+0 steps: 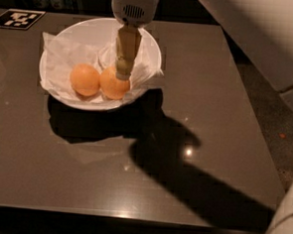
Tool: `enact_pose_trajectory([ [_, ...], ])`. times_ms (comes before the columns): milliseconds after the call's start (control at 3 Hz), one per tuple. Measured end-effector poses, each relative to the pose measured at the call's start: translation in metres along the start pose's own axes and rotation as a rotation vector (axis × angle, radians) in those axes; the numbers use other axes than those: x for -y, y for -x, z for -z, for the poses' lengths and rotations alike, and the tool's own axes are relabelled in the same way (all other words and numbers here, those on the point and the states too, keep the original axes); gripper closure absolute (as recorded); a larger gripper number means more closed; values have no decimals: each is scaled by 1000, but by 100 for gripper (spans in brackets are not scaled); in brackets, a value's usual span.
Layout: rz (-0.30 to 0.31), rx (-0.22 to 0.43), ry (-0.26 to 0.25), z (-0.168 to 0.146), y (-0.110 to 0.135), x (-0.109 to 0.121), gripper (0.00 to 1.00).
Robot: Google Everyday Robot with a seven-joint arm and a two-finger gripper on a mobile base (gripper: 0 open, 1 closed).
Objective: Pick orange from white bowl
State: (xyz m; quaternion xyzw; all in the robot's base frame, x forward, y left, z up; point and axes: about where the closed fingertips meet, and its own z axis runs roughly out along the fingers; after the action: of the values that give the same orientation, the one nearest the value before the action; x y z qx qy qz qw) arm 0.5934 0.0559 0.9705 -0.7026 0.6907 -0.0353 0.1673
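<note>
Two oranges lie side by side in the white bowl (151,45), which is lined with crumpled white paper, at the table's far left. The left orange (84,79) lies free. The right orange (112,85) sits directly under my gripper (123,73), which hovers above the bowl with its fingertips still well above that orange. The gripper's tan fingers (126,50) hang below the white wrist housing and hide part of the orange's upper side.
The bowl stands on a dark glossy table (196,117). A black-and-white marker tag (18,19) lies at the far left corner. The arm's shadow runs across the table to the right front. The floor shows past the table's right edge.
</note>
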Motion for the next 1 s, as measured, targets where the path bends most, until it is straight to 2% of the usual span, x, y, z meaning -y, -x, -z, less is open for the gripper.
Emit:
enact_pose_trajectory([
  [667,12,16,11,-6,3,-4,3],
  [1000,-8,8,48,-17,-1,-3,5],
])
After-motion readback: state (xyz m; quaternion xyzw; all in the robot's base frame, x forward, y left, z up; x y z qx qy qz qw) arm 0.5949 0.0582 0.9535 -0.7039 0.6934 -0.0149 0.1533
